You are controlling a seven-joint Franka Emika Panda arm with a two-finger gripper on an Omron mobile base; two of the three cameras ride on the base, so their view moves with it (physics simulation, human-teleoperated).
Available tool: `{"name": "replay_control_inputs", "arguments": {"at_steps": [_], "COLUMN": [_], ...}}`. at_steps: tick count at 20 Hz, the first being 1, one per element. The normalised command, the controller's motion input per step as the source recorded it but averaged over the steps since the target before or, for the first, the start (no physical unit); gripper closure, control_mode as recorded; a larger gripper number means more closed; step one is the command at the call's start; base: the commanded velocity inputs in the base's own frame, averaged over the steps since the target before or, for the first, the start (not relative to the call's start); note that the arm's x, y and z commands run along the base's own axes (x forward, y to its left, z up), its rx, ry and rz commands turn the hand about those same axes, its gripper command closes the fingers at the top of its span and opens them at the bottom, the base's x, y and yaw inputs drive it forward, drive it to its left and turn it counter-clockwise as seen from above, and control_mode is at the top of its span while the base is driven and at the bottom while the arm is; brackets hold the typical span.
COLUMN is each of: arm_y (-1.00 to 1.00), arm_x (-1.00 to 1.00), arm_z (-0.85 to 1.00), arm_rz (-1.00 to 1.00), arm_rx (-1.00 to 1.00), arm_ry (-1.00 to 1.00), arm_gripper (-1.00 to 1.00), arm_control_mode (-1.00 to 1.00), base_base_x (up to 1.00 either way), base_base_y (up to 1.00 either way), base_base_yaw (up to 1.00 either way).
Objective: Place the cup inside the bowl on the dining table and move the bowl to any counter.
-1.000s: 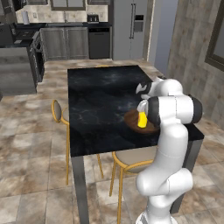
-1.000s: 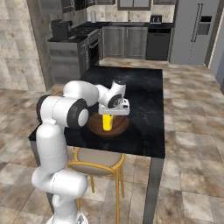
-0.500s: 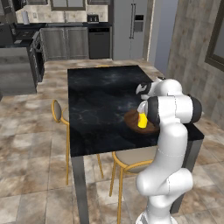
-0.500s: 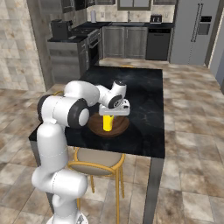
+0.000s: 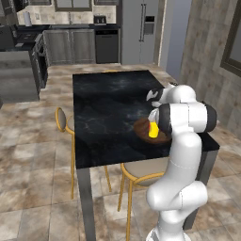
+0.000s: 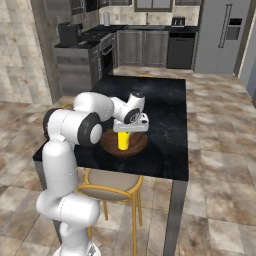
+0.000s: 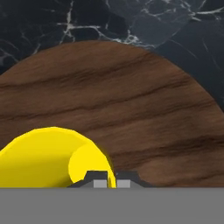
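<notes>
One step is nearly wrapped: we have the tool (image 6: 131,129) pinched shut on the rim of the yellow cup (image 6: 123,140), which stands inside the wooden bowl (image 6: 110,143) on the black marble bench (image 6: 165,107). Next, we judge, comes letting go of the cup, then gripping the bowl's edge to carry it to a kitchen counter (image 5: 96,27).

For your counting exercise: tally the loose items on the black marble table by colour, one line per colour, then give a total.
Yellow (cup): 1
Dark brown (wooden bowl): 1
Total: 2
</notes>
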Motion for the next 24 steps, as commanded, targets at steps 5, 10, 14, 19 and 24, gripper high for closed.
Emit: {"name": "replay_control_inputs", "arguments": {"at_steps": [5,10,14,19,24], "arm_y": [0.00,0.00,0.00,0.00,-0.01], "arm_x": [0.00,0.00,0.00,-0.01,-0.03], "arm_z": [0.00,0.00,0.00,0.02,0.20], "arm_rz": [0.00,0.00,0.00,0.00,0.00], "arm_rx": [0.00,0.00,0.00,0.00,0.00], "arm_ry": [0.00,0.00,0.00,0.00,0.00], "arm_gripper": [-1.00,-1.00,-1.00,-1.00,-1.00], "arm_control_mode": [-1.00,-1.00,-1.00,-1.00,-1.00], "base_base_x": [0.00,0.00,0.00,0.00,0.00], "base_base_y": [0.00,0.00,0.00,0.00,0.00], "base_base_yaw": [0.00,0.00,0.00,0.00,0.00]}}
